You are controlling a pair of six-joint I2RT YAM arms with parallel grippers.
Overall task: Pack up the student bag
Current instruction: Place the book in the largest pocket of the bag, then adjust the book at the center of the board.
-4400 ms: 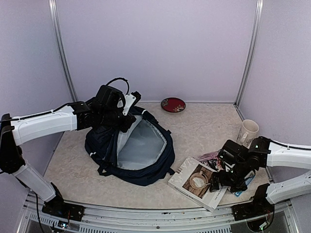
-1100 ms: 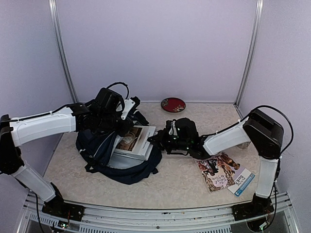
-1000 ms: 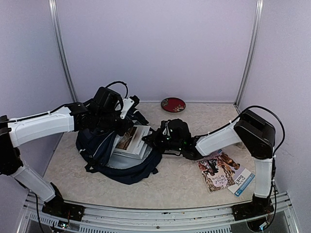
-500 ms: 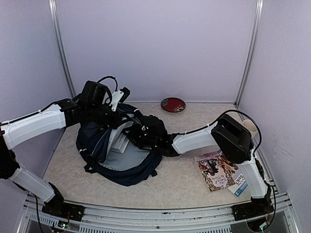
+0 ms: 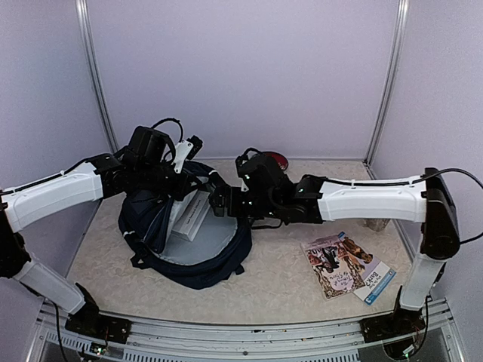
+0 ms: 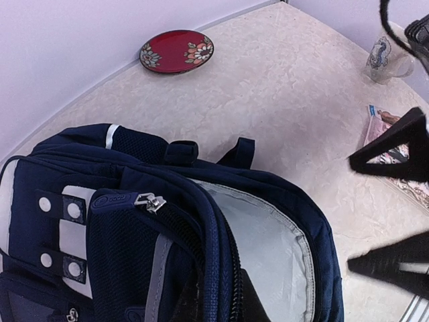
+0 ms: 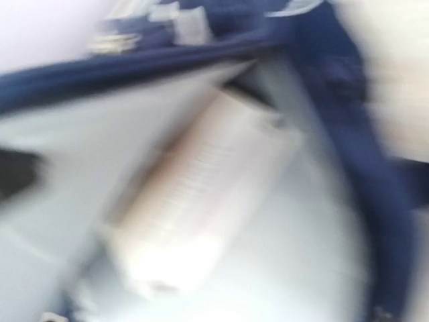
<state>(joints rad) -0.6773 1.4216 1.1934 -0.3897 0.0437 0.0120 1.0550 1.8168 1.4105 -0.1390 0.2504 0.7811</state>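
The student bag, navy with a light grey lining, lies open at the left of the table. My left gripper is shut on the bag's zipped upper rim and holds it up. A white book leans inside the bag, free of any grip; the right wrist view shows it blurred on the lining. My right gripper hovers at the bag's mouth, just right of the book. Its two black fingers stand wide apart with nothing between them.
A red plate sits at the back wall, partly hidden behind my right arm in the top view. A magazine and a blue booklet lie at the front right. A mug stands at the far right.
My right gripper has opened, let go of the book inside the bag and drawn back to the right. The left gripper keeps its hold on the rim.
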